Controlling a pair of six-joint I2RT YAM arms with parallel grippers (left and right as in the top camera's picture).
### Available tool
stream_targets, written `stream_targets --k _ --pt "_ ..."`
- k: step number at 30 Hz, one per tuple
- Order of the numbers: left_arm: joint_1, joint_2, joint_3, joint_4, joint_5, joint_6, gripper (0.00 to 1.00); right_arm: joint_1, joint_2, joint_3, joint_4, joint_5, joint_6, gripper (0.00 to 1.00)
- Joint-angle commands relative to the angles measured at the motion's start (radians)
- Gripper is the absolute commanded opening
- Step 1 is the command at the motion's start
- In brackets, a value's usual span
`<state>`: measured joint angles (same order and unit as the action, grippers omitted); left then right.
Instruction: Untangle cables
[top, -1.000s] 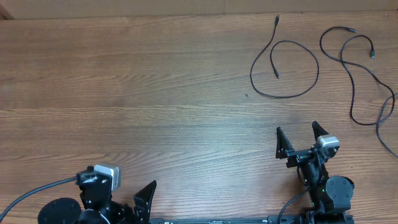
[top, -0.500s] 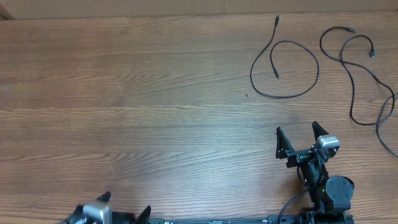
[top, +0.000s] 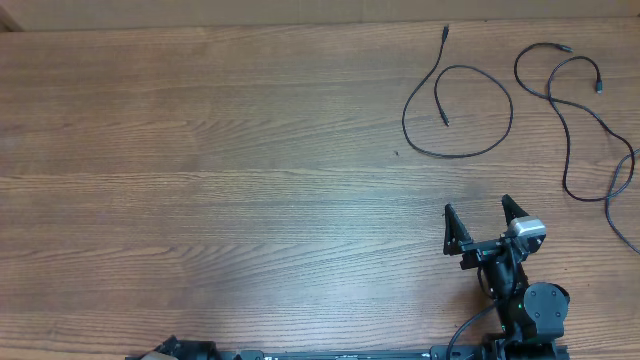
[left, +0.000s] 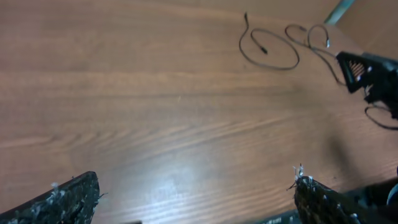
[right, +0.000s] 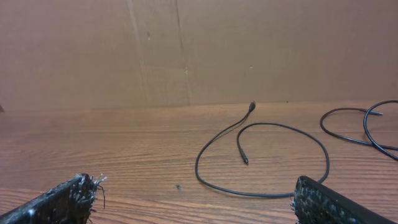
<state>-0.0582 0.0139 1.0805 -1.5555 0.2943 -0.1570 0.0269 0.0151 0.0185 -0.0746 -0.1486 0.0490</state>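
The shorter black cable (top: 458, 155) lies in an open loop at the table's back right, apart from the longer one; it also shows in the right wrist view (right: 261, 190) and the left wrist view (left: 268, 65). The longer black cable (top: 566, 150) winds along the right edge and shows in the right wrist view (right: 348, 138). My right gripper (top: 478, 217) is open and empty, near the front right, well short of the shorter cable. My left gripper (left: 196, 186) is open and empty, at the table's front edge, almost out of the overhead view.
A brown cardboard wall (right: 199, 50) stands behind the wooden table (top: 220, 150). A small dark speck (top: 396, 154) lies left of the shorter cable. The right arm's base (top: 530, 310) sits at the front right.
The left arm has drawn back toward the front edge and nearly left the overhead view. The right arm and both cables have not moved.
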Motion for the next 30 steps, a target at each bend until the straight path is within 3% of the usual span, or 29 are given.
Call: stream_targets --k 1,4,13,21,30 --pt "0.006 -0.010 0.007 -0.003 -0.006 -0.005 1.00 -0.001 -0.008 -0.010 0.004 0.015 0.003 1.00" --pt "0.006 -0.010 0.002 0.047 -0.028 -0.004 1.00 -0.001 -0.007 -0.010 0.004 0.015 0.003 1.00" --pt "0.006 -0.010 -0.093 0.476 -0.051 -0.004 1.00 -0.001 -0.007 -0.010 0.004 0.015 0.003 1.00" --pt "0.006 -0.009 -0.354 0.773 -0.147 -0.004 1.00 -0.001 -0.008 -0.010 0.004 0.015 0.003 1.00" --pt "0.006 -0.009 -0.695 1.144 -0.147 -0.003 1.00 -0.001 -0.008 -0.010 0.004 0.015 0.003 1.00"
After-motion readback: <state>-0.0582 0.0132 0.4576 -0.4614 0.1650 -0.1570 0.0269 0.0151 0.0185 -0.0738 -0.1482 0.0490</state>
